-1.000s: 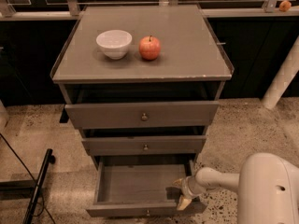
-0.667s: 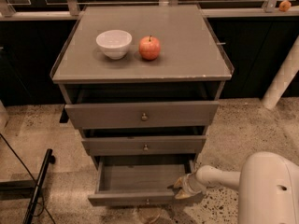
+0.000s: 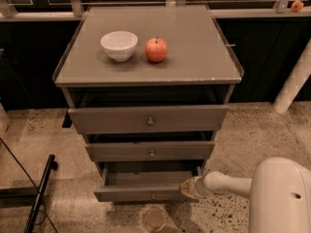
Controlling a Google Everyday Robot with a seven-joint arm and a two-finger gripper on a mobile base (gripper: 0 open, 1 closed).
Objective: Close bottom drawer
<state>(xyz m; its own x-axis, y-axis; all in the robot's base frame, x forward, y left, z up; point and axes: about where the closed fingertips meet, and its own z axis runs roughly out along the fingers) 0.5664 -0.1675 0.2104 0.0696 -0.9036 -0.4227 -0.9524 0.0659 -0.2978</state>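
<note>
The bottom drawer (image 3: 141,193) is the lowest of three grey drawers in the cabinet. It stands partly open, with a strip of its plain grey inside showing behind the flat front and its small round knob (image 3: 153,196). My gripper (image 3: 187,188) is at the drawer front's right end, pressed against it, on the end of my white arm (image 3: 228,183) that reaches in from the lower right.
The middle drawer (image 3: 150,151) and top drawer (image 3: 148,119) also stand slightly out. A white bowl (image 3: 119,45) and a red apple (image 3: 156,49) sit on the cabinet top (image 3: 194,52). A black stand (image 3: 41,191) lies on the floor at left. A white pipe (image 3: 294,81) leans at right.
The bottom drawer has slid inward toward the cabinet, showing less of its inside. My gripper has moved with its front, up and toward the cabinet.
</note>
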